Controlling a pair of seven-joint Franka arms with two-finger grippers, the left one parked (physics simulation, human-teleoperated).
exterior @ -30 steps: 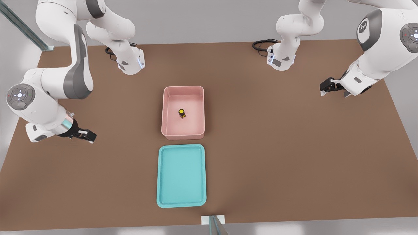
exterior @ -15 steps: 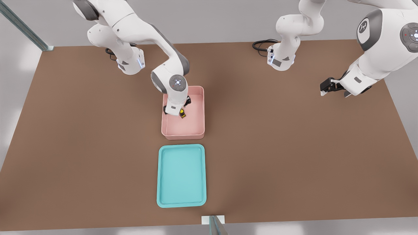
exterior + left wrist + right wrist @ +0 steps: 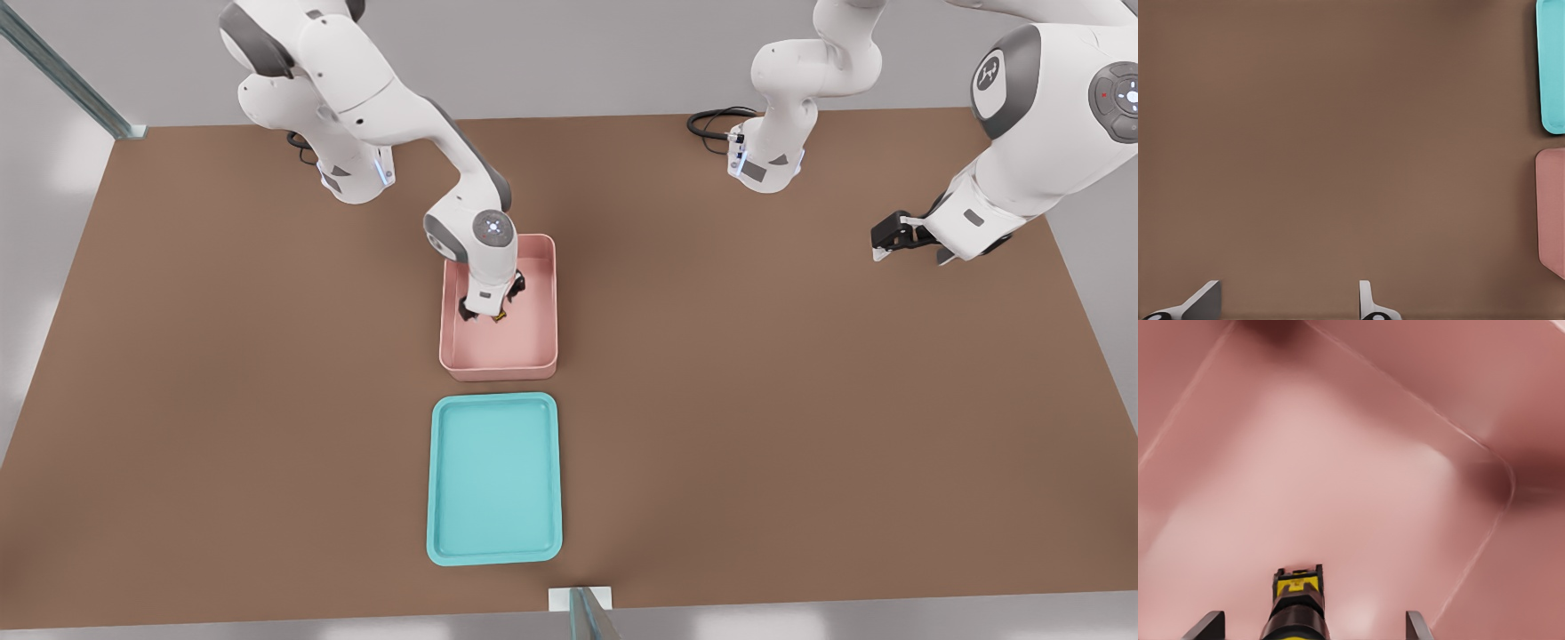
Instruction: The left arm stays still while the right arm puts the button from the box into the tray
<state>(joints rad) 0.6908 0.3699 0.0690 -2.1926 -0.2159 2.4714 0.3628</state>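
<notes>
Grasping is the step in hand: the gripper (image 3: pixel 1308 628) hangs low inside the pink box (image 3: pixel 542 356), fingers spread wide, with the button (image 3: pixel 1297 607) on the box floor directly between them, untouched. Next it should close, lift, and carry toward the teal tray (image 3: pixel 437 480) nearby.

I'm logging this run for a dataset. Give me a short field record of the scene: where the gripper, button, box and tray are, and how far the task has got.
gripper: down inside the box, fingers open on either side of the button
button: on the box floor, between the fingers, not gripped
box: pink, on the table, beyond the tray in the front view
tray: teal, nothing in it
table: brown
stage: button not yet picked up
</notes>
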